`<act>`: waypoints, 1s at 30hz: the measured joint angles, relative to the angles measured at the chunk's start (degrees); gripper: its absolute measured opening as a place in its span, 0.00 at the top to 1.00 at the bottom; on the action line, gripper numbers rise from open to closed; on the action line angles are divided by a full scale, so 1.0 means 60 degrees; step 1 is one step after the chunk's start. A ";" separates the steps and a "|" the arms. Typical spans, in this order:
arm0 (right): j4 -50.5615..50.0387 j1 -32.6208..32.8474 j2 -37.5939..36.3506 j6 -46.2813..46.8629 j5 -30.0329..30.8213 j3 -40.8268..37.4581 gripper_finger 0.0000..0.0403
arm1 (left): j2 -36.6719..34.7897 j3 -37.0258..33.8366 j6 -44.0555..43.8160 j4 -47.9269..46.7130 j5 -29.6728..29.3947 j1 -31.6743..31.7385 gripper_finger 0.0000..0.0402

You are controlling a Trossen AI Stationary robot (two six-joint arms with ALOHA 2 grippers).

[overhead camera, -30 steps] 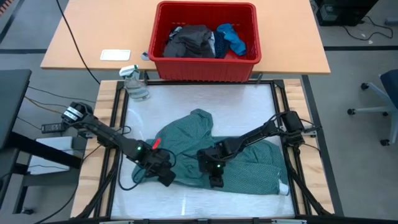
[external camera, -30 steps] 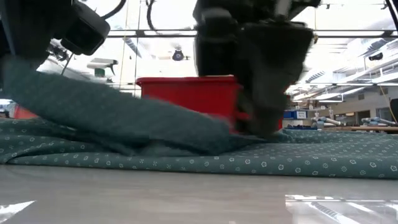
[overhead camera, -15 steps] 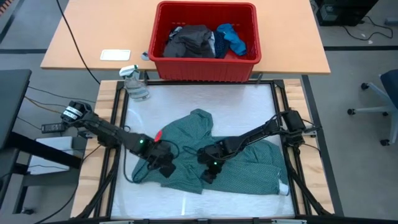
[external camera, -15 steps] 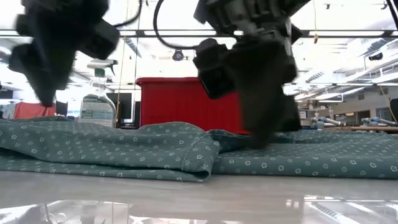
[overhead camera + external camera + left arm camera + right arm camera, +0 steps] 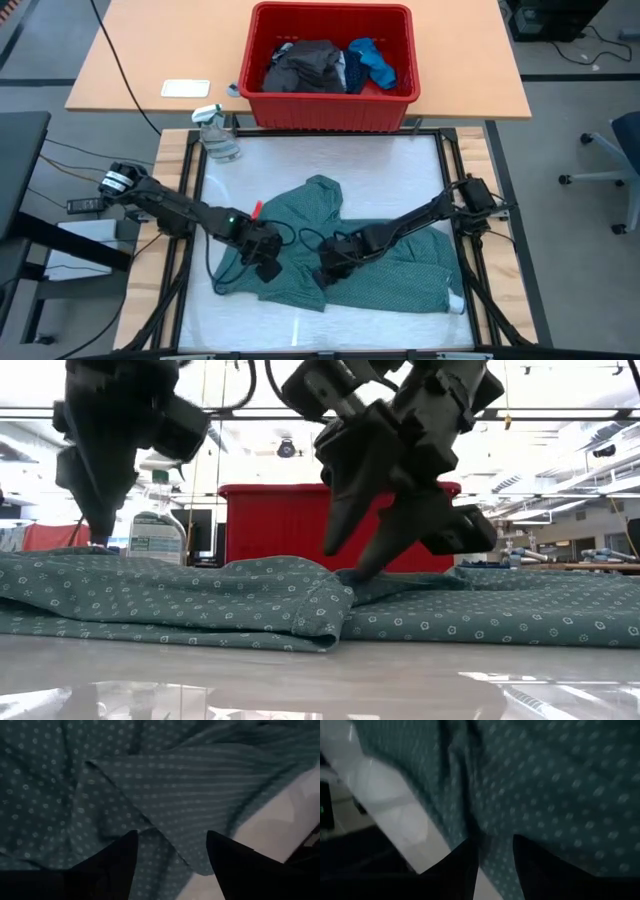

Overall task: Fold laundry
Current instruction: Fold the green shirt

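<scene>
The large teal-green dotted shirt (image 5: pixel 390 270) lies crumpled on the white table top, with a folded-over edge (image 5: pixel 335 625) toward the near side. My left gripper (image 5: pixel 266 266) stands open over the shirt's left part, fingers pointing down, with cloth showing in the gap (image 5: pixel 170 840). My right gripper (image 5: pixel 326 272) is open and slants down at the shirt's middle, its tips (image 5: pixel 345 565) right at a raised fold. A dark grey piece (image 5: pixel 305 65) and a bright blue piece (image 5: pixel 372 60) lie in the red bin. My right gripper's lower fingertip (image 5: pixel 357 575) stands at the top of a raised fold of the shirt; whether it touches the cloth I cannot tell. Nothing is between its fingers.
The red bin (image 5: pixel 330 108) stands on the wooden table beyond the far edge. A clear spray bottle (image 5: pixel 218 135) sits at the far left corner, with a white card (image 5: pixel 186 88) behind it. Bare white surface lies far of the shirt and along the near edge.
My left gripper has let go of the shirt's left part, which hung lifted from it and now lies flat, folded over on the table. That gripper has moved a little toward the far edge. My right gripper has rolled about its own axis while shifting a little.
</scene>
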 joint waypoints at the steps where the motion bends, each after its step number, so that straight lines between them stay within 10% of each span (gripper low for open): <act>1: -0.0016 -0.0006 0.0000 0.0099 0.0061 0.0000 0.68 | 0.0003 -0.0162 0.0059 0.0098 0.0157 0.0082 0.40; 18: 0.0023 0.0048 0.0044 0.0715 0.0468 0.0000 0.78 | -0.0007 -0.1323 0.0333 0.2137 0.0672 0.0832 0.45; 30: -0.0031 -0.0223 0.0024 -0.0663 0.0561 -0.0109 0.99 | -0.0004 -0.1323 0.0761 0.2216 0.0339 0.1003 0.89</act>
